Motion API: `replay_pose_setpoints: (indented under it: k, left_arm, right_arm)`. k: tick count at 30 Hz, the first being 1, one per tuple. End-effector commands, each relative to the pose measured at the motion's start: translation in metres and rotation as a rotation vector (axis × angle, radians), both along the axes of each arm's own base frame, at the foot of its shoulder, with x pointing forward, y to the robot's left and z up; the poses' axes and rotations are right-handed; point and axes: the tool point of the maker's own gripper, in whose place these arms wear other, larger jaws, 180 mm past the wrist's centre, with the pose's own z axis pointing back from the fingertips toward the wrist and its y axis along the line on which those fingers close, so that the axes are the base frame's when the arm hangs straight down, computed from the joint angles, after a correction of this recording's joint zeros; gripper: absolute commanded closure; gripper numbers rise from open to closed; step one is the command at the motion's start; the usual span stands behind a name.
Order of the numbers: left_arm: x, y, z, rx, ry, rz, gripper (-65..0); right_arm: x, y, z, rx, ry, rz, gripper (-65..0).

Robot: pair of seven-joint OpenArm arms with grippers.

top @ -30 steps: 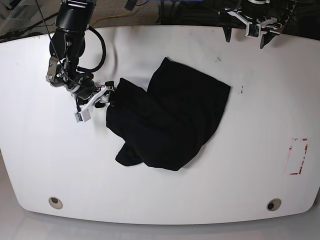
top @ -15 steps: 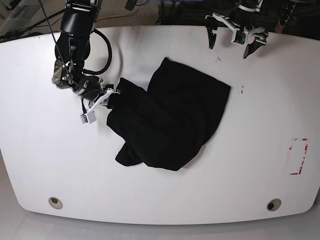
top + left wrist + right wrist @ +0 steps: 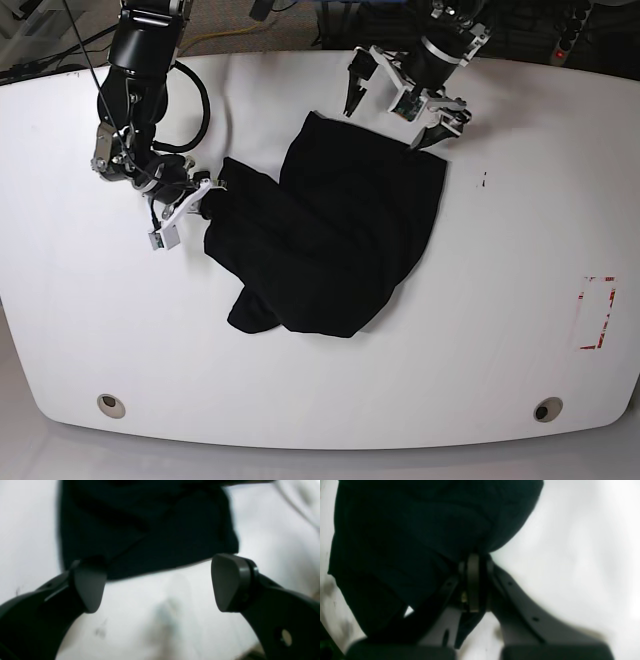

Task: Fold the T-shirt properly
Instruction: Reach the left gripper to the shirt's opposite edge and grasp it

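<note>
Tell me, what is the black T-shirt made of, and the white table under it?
The T-shirt looks like soft, matte knit cloth, maybe cotton: it lies crumpled in floppy folds and shows no shine. The table looks like a hard, smooth white board, perhaps plastic-coated or painted: it is flat, faintly glossy, with small dark scuff marks.

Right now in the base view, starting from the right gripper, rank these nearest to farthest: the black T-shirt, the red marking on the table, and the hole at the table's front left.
1. T-shirt: pinched at its left edge by the right gripper.
2. Front-left hole: near the table's front edge, below the gripper.
3. Red marking: far across, at the right edge.
</note>
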Motion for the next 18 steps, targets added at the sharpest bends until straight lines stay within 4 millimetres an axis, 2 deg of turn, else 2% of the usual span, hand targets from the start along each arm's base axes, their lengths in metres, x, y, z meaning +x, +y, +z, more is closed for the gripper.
replay_pose_setpoints:
  k: [1, 11, 18]
  left_arm:
    - [0.005, -0.007, -0.001, -0.008, -0.013, -0.023, -62.9]
    - [0.007, -0.041, -0.024, -0.007, 0.024, -0.253, -62.6]
    - [0.009, -0.048, -0.048, 0.024, 0.061, -0.298, -62.5]
  right_arm:
    - [0.010, -0.006, 0.015, 0.001, -0.057, -0.005, 0.0]
    - [0.009, -0.005, 0.014, 0.004, -0.054, -0.006, 0.0]
    - [0.015, -0.003, 0.027, -0.005, -0.095, 0.002, 0.0]
